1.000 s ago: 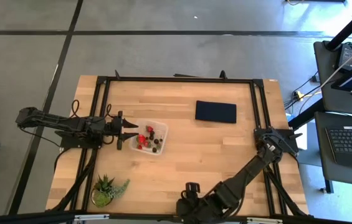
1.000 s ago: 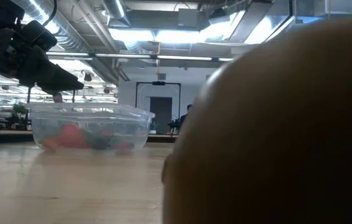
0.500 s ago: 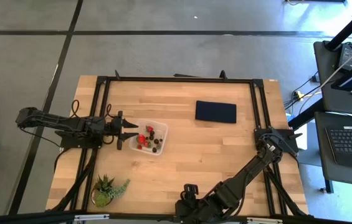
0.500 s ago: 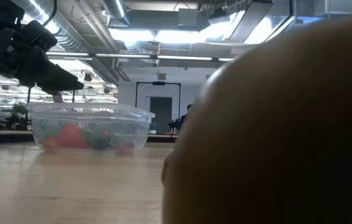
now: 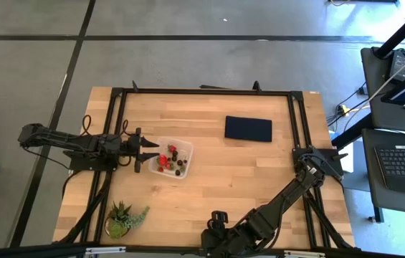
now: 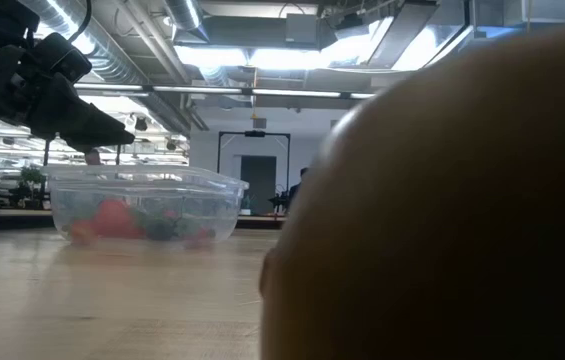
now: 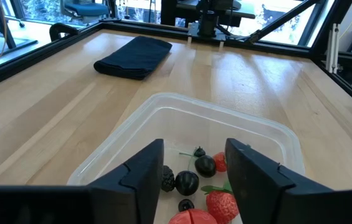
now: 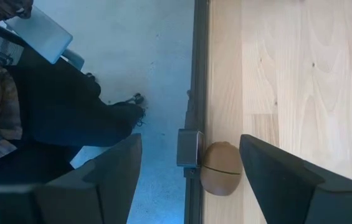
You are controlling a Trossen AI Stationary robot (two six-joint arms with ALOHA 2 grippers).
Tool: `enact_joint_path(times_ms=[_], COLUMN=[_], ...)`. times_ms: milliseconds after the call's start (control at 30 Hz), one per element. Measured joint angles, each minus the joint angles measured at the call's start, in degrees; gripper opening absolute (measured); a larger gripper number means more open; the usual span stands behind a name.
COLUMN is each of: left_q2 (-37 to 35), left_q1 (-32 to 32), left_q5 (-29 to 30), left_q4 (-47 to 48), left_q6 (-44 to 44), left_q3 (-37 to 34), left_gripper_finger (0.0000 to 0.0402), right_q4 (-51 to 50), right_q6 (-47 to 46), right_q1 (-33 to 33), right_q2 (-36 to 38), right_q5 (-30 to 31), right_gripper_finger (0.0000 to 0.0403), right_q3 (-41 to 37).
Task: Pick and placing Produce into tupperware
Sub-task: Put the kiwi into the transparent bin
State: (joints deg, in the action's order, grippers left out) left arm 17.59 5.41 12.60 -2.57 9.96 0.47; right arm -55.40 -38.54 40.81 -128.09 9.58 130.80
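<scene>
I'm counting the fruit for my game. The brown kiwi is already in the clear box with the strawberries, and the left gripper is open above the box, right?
Not quite. The brown kiwi lies at the table's edge under the right gripper, as the right wrist view shows. The clear box holds strawberries and dark berries, with the left gripper open above it.

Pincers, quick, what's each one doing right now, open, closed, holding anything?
Left pincer: open, empty, over the clear container of fruit.
Right pincer: open, empty, above the brown fruit at the table's edge.
</scene>
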Motion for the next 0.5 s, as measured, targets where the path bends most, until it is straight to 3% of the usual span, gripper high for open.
enact_joint_path(times_ms=[500], left_q2=[0.0], left_q1=[0.0], left_q5=[0.0], left_q4=[0.0], left_q6=[0.0], left_q3=[0.0], left_gripper_finger=[0.017], right_q4=[0.2], right_q6=[1.4], right_q1=[-0.1], right_q2=[0.0], right_q5=[0.0], right_gripper_finger=[0.0272], right_q3=[0.0])
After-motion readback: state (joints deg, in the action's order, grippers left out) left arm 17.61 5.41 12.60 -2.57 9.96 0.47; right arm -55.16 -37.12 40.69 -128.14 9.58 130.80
